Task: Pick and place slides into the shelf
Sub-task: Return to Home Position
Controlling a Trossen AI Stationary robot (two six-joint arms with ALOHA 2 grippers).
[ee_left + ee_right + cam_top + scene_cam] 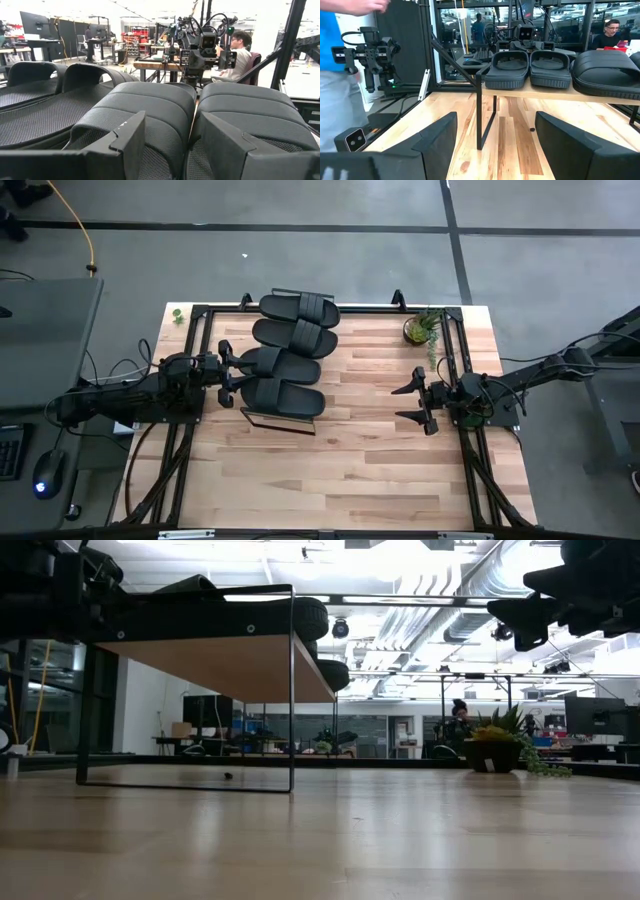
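slides (288, 350): four on shelf (220, 665) | left hand (226, 370) spread at shelf edge | right hand (412, 402) spread, well apart

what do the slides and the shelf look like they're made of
Slides: probably rubber or dense foam, matte black. They have a dull sheen, moulded ribs across the straps and finely stippled footbeds.
Shelf: the plank looks like light wood, pale tan and smooth, though it could be veneer or laminate. Its frame seems to be thin black metal rod, likely painted.

A plant (421, 329) is set near a corner of the table (380, 470); a person (242, 52) is seated beyond it.
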